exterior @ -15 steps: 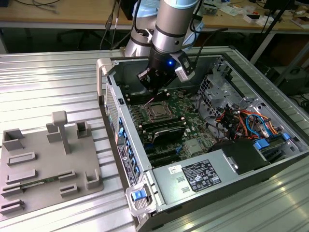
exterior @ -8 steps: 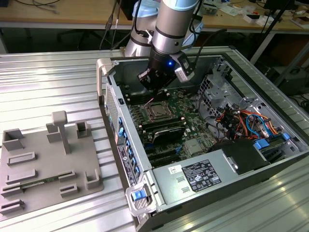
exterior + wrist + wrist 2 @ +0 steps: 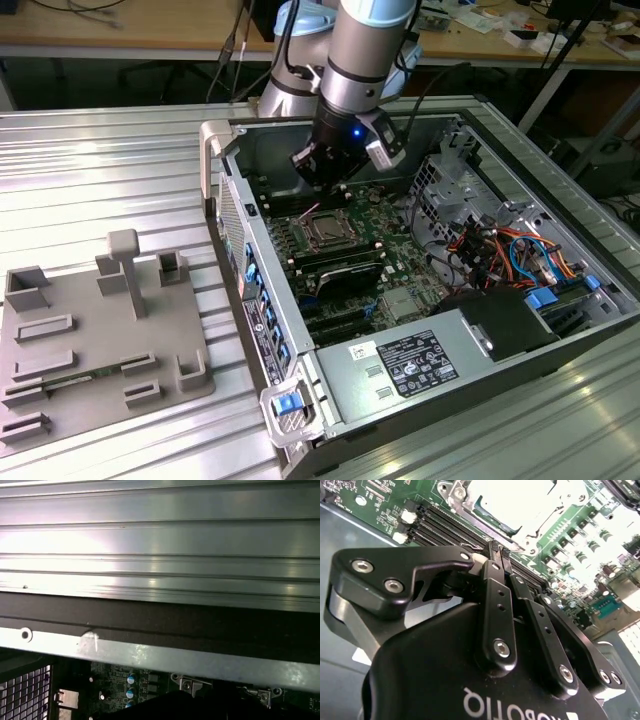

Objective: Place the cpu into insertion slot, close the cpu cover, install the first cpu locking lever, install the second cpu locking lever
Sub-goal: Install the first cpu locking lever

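Ribbed metal table (image 3: 100,170) bore an open computer case (image 3: 258,318) with a white label (image 3: 415,365), where the gripper (image 3: 499,551), fingers (image 3: 492,587) pressed together, hung near the square silver-grey cpu (image 3: 327,232).

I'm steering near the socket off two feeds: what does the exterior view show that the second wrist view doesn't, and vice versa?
Exterior view: the arm reaching into the open computer case, and a grey fixture plate at the exterior view's left. Second wrist view: the fingers shut together, tips near the black memory slots. Both: the gripper, the silvery-rimmed insertion slot and the green motherboard.
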Robot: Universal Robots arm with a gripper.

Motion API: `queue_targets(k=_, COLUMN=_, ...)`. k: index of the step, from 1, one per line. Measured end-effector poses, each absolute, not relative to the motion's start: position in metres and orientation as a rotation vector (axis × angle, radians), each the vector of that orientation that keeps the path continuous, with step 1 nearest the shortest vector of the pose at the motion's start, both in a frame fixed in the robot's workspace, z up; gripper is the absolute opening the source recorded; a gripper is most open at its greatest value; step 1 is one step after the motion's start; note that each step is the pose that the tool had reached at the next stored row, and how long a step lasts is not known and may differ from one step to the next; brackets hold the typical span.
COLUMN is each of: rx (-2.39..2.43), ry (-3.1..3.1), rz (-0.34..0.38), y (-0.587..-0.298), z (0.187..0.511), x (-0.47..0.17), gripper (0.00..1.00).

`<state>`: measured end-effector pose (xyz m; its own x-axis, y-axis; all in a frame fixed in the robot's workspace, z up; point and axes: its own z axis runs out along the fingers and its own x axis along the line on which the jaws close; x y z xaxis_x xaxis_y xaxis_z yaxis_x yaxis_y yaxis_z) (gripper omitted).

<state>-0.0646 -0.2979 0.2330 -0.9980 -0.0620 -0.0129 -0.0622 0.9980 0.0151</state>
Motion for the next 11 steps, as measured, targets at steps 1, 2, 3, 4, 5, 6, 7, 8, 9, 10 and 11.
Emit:
queue_targets(k=1, rx=-0.097, ry=3.128, rz=0.024, y=-0.298, z=0.232, x=-0.064, gripper=0.15)
queue_targets(k=2, rx=-0.097, ry=3.127, rz=0.025, y=-0.297, z=0.232, x=-0.063, gripper=0.15)
queue_targets(k=3, rx=-0.097, ry=3.127, rz=0.025, y=-0.297, z=0.231, x=-0.062, gripper=0.15)
queue_targets(k=4, rx=-0.097, ry=3.128, rz=0.024, y=-0.296, z=0.23, x=-0.061, gripper=0.15)
queue_targets(k=5, rx=-0.097, ry=3.128, rz=0.024, y=-0.296, z=0.229, x=-0.061, gripper=0.15)
queue_targets(k=6, rx=-0.097, ry=3.128, rz=0.024, y=-0.296, z=0.228, x=-0.06, gripper=0.15)
queue_targets(k=7, rx=-0.097, ry=3.128, rz=0.024, y=-0.295, z=0.227, x=-0.059, gripper=0.15)
queue_targets(k=8, rx=-0.097, ry=3.128, rz=0.024, y=-0.295, z=0.225, x=-0.057, gripper=0.15)
queue_targets(k=9, rx=-0.097, ry=3.128, rz=0.024, y=-0.295, z=0.224, x=-0.055, gripper=0.15)
queue_targets(k=10, rx=-0.097, ry=3.128, rz=0.024, y=-0.295, z=0.223, x=-0.054, gripper=0.15)
queue_targets(k=11, rx=-0.097, ry=3.128, rz=0.024, y=-0.295, z=0.223, x=-0.053, gripper=0.15)
